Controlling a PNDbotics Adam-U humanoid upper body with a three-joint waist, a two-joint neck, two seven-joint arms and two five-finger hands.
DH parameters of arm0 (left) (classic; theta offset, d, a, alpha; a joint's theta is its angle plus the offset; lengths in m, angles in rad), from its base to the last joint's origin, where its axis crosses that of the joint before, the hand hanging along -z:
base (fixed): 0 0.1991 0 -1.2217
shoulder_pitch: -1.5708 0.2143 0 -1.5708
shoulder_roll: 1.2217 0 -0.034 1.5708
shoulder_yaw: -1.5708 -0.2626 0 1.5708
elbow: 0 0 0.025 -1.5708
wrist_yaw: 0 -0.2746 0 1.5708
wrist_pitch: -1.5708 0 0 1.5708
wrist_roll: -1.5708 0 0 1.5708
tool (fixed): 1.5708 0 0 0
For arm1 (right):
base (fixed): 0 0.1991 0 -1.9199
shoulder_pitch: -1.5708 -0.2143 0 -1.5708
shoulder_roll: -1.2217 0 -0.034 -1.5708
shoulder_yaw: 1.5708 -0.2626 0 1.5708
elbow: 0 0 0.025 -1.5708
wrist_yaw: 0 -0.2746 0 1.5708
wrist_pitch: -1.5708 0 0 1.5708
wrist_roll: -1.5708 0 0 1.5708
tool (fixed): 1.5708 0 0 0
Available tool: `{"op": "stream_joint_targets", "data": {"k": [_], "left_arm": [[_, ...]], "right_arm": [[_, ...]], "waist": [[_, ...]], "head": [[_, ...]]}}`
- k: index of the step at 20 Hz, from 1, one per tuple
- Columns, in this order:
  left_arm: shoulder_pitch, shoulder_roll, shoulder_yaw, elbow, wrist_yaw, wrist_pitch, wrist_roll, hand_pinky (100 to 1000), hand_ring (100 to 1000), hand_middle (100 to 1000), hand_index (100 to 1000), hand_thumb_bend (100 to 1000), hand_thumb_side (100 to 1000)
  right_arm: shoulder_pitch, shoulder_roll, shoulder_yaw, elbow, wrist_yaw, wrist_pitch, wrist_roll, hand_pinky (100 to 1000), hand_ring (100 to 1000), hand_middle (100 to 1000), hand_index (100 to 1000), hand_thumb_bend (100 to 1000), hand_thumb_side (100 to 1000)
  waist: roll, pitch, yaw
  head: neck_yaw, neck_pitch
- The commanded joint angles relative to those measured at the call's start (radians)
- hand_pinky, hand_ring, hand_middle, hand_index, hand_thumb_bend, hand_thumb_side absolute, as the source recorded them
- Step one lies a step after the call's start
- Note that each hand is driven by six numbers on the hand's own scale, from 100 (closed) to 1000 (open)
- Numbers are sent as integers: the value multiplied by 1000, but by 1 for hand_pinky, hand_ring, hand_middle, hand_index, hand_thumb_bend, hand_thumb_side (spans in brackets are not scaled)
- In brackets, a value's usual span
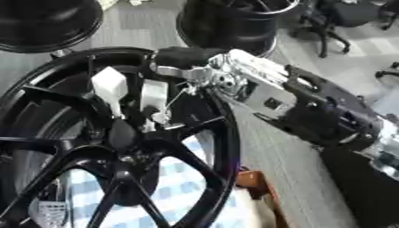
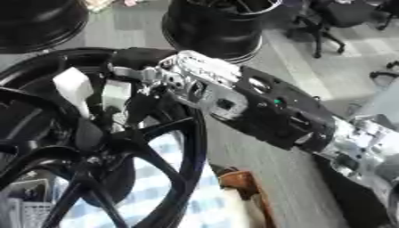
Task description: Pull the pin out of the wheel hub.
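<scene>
A large black spoked wheel (image 1: 226, 147) fills the left of both views, with its hub (image 1: 124, 158) low in the middle. A dark tapered pin (image 1: 122, 131) stands up from the hub. My right arm comes in from the right, and my right hand (image 1: 187, 60) lies over the wheel's top rim. Its white-padded fingers (image 1: 109, 87) slant down inside the rim toward the pin, with a gap between them. The lowest fingertip ends just above the pin's top; contact cannot be made out. My left hand shows in neither view.
Two more black rims stand behind, one at top left (image 1: 46, 22) and one at top centre (image 1: 234, 22). An office chair (image 1: 335, 22) is at top right. A blue-and-white checked cloth (image 1: 183, 178) lies under the wheel, next to a brown object (image 1: 253, 180).
</scene>
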Motion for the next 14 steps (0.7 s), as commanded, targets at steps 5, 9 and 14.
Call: {"op": "stream_joint_targets", "data": {"k": [5, 9, 14], "left_arm": [[-10, 5, -3, -14, -3, 7, 4, 790, 628, 594, 789, 100, 738], [-10, 5, -4, -14, -3, 9, 5, 791, 629, 594, 787, 100, 739], [-8, 5, -6, -14, -5, 14, 5, 791, 629, 595, 786, 100, 742]], "right_arm": [[-3, -25, -10, -6, -23, 1, -20, 805, 362, 474, 643, 100, 143], [0, -24, -12, -6, -44, -5, -45, 790, 309, 432, 591, 100, 143], [-6, -32, -17, -6, -79, -21, -82, 770, 250, 385, 541, 100, 157]], "waist": [[5, -16, -5], [5, -18, -8], [6, -21, -13]], "head": [[-8, 5], [-11, 5], [-16, 5]]}}
